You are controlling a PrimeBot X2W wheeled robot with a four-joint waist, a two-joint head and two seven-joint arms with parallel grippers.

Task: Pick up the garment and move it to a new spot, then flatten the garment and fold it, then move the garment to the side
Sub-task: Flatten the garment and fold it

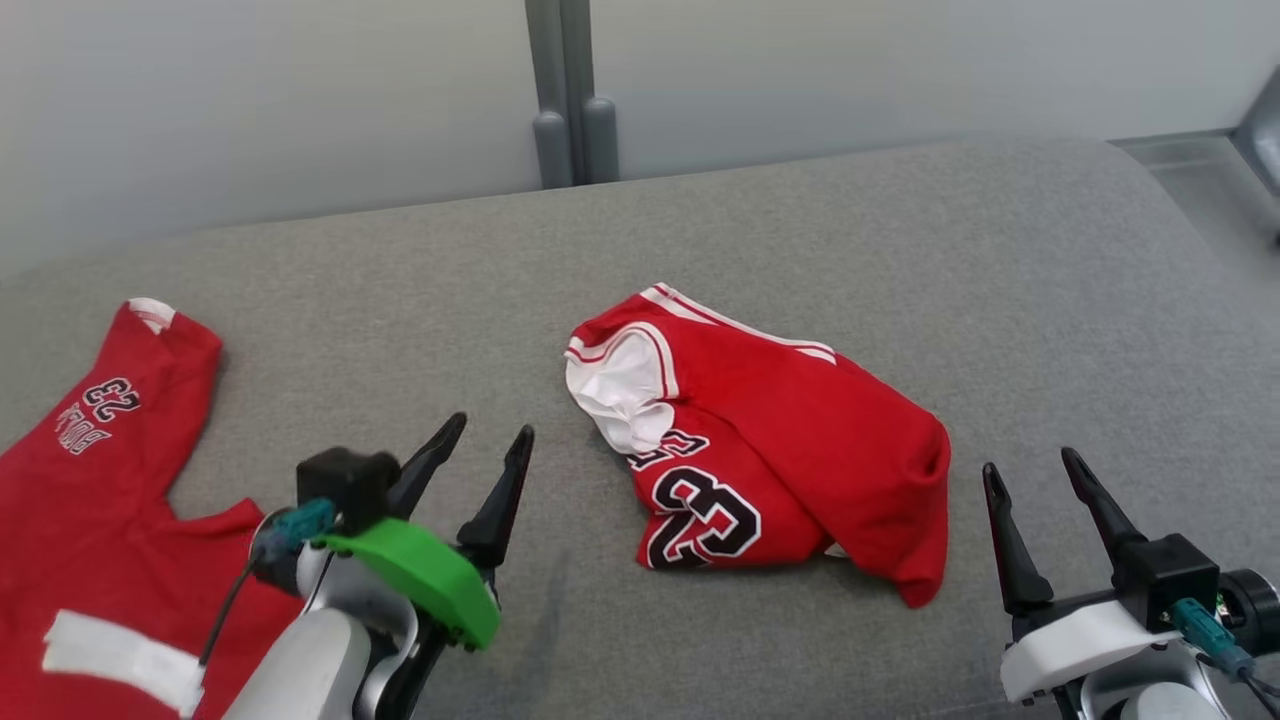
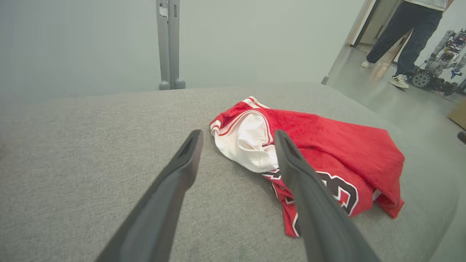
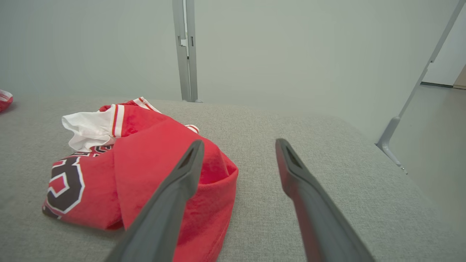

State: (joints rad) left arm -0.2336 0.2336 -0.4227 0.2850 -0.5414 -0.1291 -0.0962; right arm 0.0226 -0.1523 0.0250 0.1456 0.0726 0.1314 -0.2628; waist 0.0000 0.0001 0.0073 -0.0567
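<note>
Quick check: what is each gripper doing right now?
Left gripper: open, empty, apart from the crumpled jersey.
Right gripper: open, empty, also clear of it.

I read light as soft, even, moderately bright, from above. Faint shadow on grey upholstered surface [image 1: 900, 250] right of left pincer [image 1: 492, 426]; darker one under jersey [image 1: 800, 420] near edge. Head view sharp. Wrist views: fingers [image 2: 167, 203] near lens soft, surface's far edge bowed, corners hazy. Sheen on floor [image 2: 382, 98] far right.
</note>
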